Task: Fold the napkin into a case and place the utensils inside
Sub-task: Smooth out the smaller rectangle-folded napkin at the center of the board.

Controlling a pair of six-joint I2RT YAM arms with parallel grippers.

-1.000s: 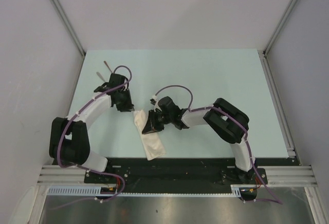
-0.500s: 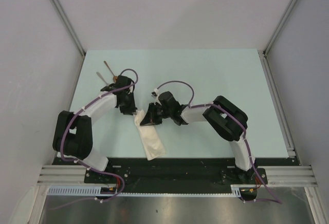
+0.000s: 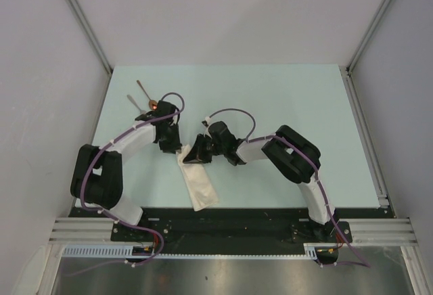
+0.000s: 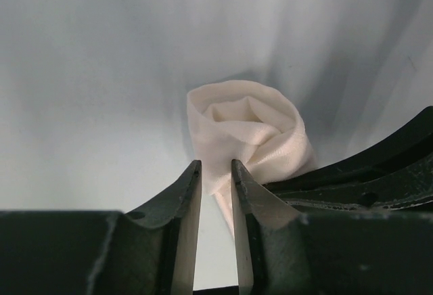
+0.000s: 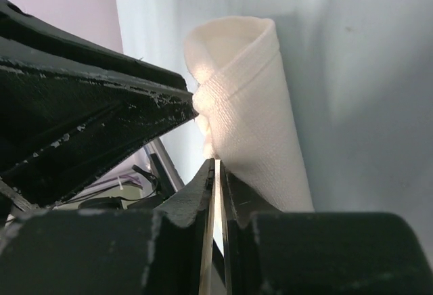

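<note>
Lab test cell: pale table (image 3: 270, 105), bare white walls (image 3: 223, 11), aluminium frame rails (image 3: 82, 21)

Black-and-white arms (image 3: 95, 180), purple cables (image 3: 233, 114), scuffed black claws (image 4: 215, 170)

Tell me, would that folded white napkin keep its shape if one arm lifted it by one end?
Probably not: the napkin looks floppy, its open mouth curling in soft folds, so it would likely droop. It seems light, being thin cloth lying flat on the table. Its woven surface probably grips rather than slips.
</note>
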